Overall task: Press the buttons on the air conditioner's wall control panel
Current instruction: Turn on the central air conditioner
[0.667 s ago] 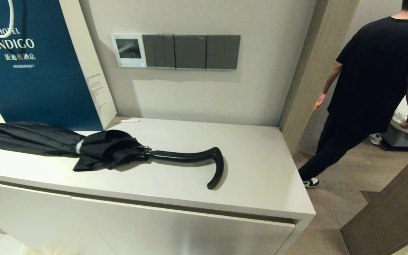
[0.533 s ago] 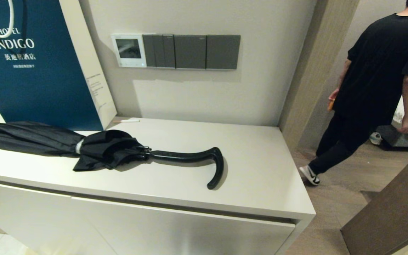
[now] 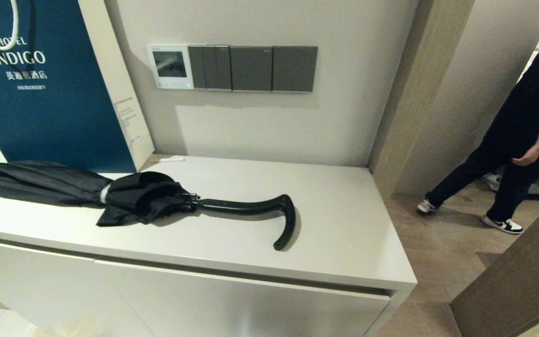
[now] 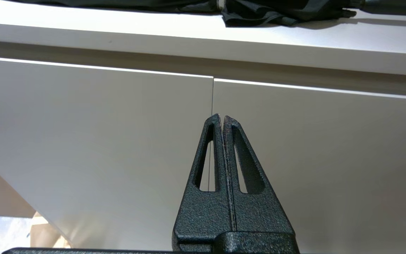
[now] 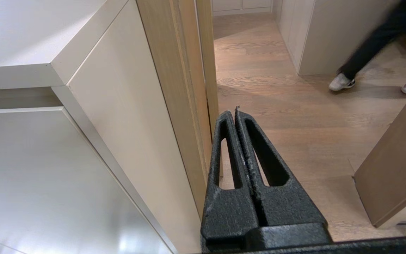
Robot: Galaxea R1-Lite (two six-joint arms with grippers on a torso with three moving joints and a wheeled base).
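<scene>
You're facing a smooth, matte white cabinet (image 3: 344,224) with flat handle-less doors, set against a plain beige wall (image 3: 269,126). Right of it stands a wood-grain post (image 3: 405,93), and beyond that a plank floor (image 3: 442,248) where a person (image 3: 522,135) in black is mid-stride. At the cabinet's back left leans a tall teal paper bag (image 3: 40,93) with a white cord handle. Across the top lies a folded black umbrella (image 3: 124,196), crumpled fabric at the left, its glossy hooked handle curling toward the right. A thin white pen (image 3: 169,160) rests by the wall.

Up on the wall, three flat dark grey plates (image 3: 253,68) run in a row, and touching their left end is your panel (image 3: 170,66), a small square of white plastic with a grey screen. The buttons (image 3: 174,84) sit along its lower edge, too small to tell apart.

Your left gripper (image 4: 222,118) hangs low before the cabinet doors, its rough black fingers pressed together, gripping nothing. Your right gripper (image 5: 236,112) is low by the cabinet's right corner, clenched just the same and empty.
</scene>
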